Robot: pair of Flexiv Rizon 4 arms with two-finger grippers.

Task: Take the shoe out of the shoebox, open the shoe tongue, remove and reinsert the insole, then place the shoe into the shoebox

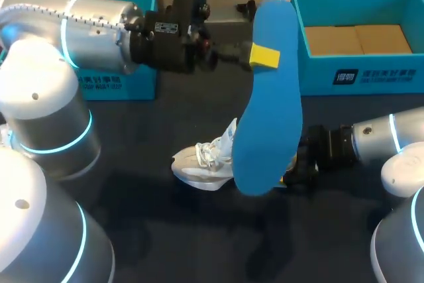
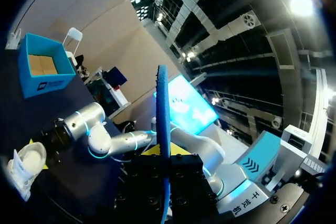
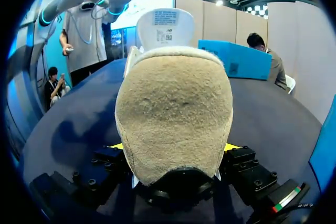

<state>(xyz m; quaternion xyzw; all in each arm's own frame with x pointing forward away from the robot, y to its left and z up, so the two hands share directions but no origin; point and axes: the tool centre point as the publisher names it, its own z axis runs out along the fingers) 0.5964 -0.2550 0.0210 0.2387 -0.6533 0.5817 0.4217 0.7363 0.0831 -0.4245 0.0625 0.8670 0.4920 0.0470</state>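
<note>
Count it up: one white shoe [image 1: 202, 164], one blue insole [image 1: 268, 130], two teal boxes, and your two claws. Your left gripper [image 1: 264, 56] is clenched on the insole near its upper end. The insole hangs upright above the table [image 1: 199, 243], and the left wrist view shows it edge-on, pinched between the fingers. Its lower end hangs in front of the shoe, so from the head view you can't tell if they touch. The shoe sits on the table in the middle. Your right gripper [image 3: 173, 150] has the fuzzy heel squeezed from both sides, a yellow tip showing at each flank. The open shoebox [image 1: 358, 74], cardboard in its bottom, stands at the far right. The second teal box [image 1: 119, 81] is at the far left, behind your left arm.
</note>
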